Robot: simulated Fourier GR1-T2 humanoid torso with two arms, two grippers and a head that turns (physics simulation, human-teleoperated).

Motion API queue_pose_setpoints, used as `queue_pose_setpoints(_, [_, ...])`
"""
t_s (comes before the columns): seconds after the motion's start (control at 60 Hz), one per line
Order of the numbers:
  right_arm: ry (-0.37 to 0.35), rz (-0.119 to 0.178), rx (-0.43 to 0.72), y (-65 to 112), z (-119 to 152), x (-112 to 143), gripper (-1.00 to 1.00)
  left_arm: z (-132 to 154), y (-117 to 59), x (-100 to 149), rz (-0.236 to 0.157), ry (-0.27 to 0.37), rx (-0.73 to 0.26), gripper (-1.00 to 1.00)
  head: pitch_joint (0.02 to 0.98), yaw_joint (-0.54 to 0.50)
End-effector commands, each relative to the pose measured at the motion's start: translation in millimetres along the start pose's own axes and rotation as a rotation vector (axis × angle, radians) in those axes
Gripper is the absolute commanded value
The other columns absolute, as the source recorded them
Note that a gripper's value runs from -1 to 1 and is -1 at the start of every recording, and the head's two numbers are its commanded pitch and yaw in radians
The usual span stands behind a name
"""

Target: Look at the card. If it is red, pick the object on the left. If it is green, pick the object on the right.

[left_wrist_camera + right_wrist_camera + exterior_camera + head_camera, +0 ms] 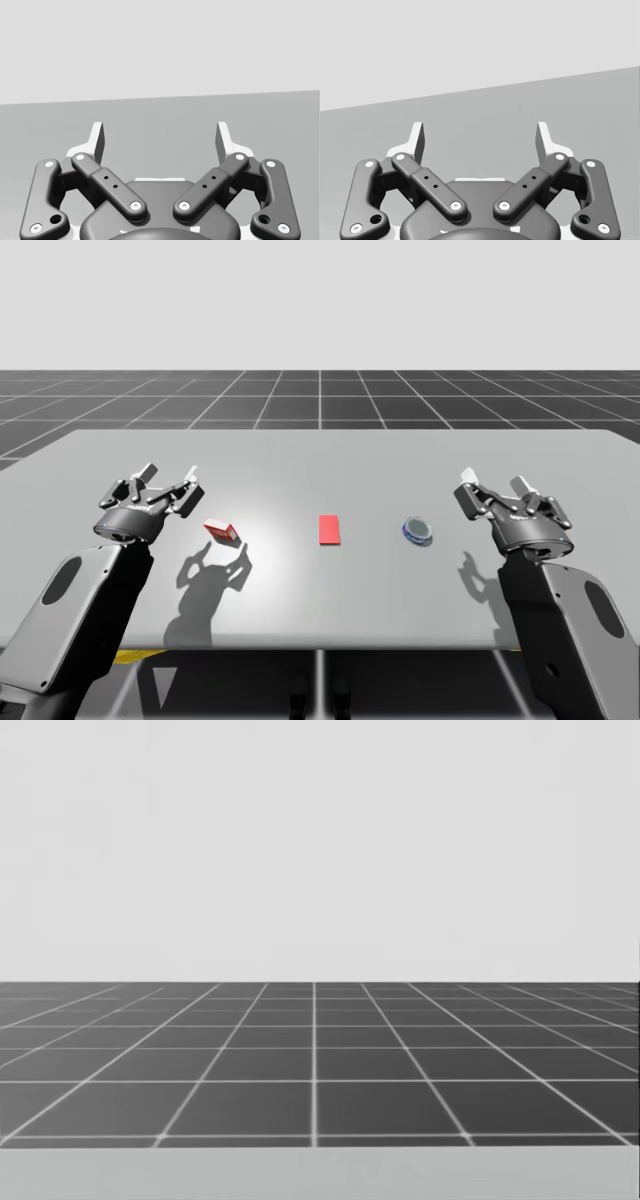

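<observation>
Two arms cut off by the near edge of the high view, shoulders out of frame. Left hand (170, 480) and right hand (495, 488) both spread wide, holding nothing, raised off the worktop (320, 455). One red card (330, 529) flat at the middle. One small red box (221, 532) to the card's left, just beside the left hand, far face hidden. One round blue tin (418, 530) to the card's right, near the right hand, lid markings too small to make out. All three in a row, well apart from each other and from every edge. Bare worktop ahead of both hands in the wrist views; pale background (320, 1060) beyond.
</observation>
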Motion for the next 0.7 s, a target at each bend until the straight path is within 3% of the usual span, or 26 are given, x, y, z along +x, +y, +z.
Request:
queue_pose_setpoints(0.017, [0.008, -0.02, -0.001, 1.2, 2.2, -1.0, -1.0, -0.3, 0.4, -0.3, 0.0, 0.001, 0.0, -1.0, 0.101, -0.02])
queue_pose_setpoints(0.117, [-0.005, -0.033, 0.012, 0.8, 1.9, 1.6, -1.0, -0.4, 0.2, -0.5, 0.0, 0.001, 0.001, -1.0, 0.116, -0.02])
queue_pose_setpoints(0.133, [-0.004, -0.022, 0.013, 0.7, 1.6, 1.7, -1.0, -0.3, 0.3, -0.6, 0.0, 0.001, 0.001, -1.0, 0.126, -0.02])
queue_pose_setpoints(0.217, [0.002, -0.024, 0.01, 0.1, 0.9, 1.7, -1.0, -0.4, 0.4, -0.7, -0.001, 0.001, 0.001, -1.0, 0.161, -0.02])
queue_pose_setpoints(0.7, [-0.018, 0.013, -0.022, 0.5, -0.6, 1.8, -1.0, -2.0, 1.7, -1.7, -0.011, 0.002, -0.003, -1.0, 0.659, -0.03])
